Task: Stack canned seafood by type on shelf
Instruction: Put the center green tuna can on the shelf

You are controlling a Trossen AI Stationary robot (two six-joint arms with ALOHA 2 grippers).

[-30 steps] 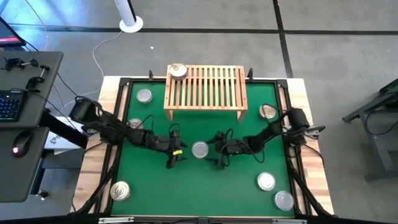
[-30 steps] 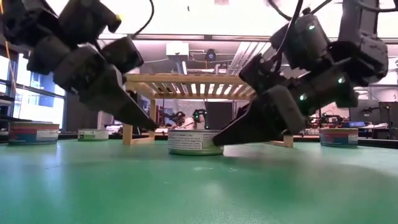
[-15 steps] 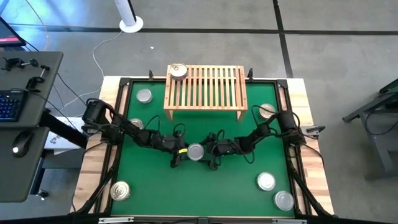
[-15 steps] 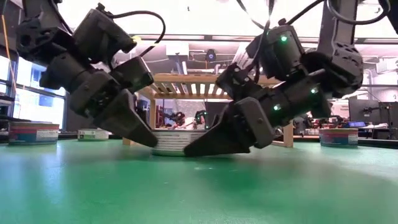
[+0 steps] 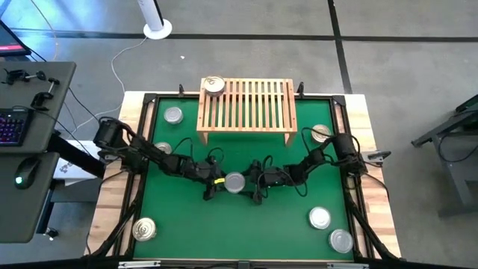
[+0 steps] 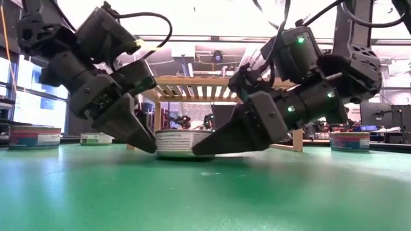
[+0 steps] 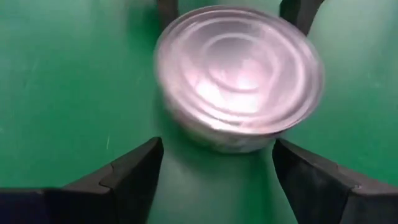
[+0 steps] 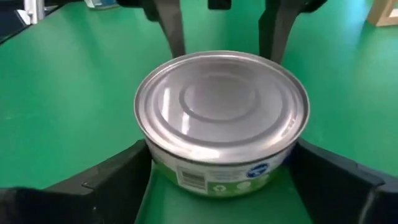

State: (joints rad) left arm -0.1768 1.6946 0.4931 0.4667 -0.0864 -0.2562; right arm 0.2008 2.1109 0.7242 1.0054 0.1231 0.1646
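Near-edge tins: three short round silver-topped metal tins on the green worktop mat point(image 5: 187, 224), one at the near left corner point(image 5: 144, 229), two at the near right point(image 5: 320, 218) point(image 5: 341, 240).
Centre tin: short round shiny silver-topped tin with a white and green paper label point(image 5: 235, 181), flat on the mat midway between both hands, in front of the rack.
Left hand point(image 5: 216, 186): low at the centre tin's left side, dark fingers point(image 7: 134, 171) spread wide to either side of the tin, not pinching it; tips down at the mat.
Right hand point(image 5: 255, 186): low at the same tin's right side, facing the left hand; dark fingers point(image 8: 118, 177) spread, flanking the tin, no gap visible on either side.
Side tins: one silver-topped tin at the far left of the mat point(image 5: 173, 115); one gold-tan ringed tin at the far right point(image 5: 321, 133), partly behind the right arm.
Shelf: low light-wood slatted rack on short legs point(image 5: 250, 104), at the far middle of the mat.
Tin on shelf: one gold-tan ringed tin point(image 5: 213, 85) on the rack's far left corner, alone.
Beyond worktop: dark side desk with a keyboard point(image 5: 10, 125) at left.
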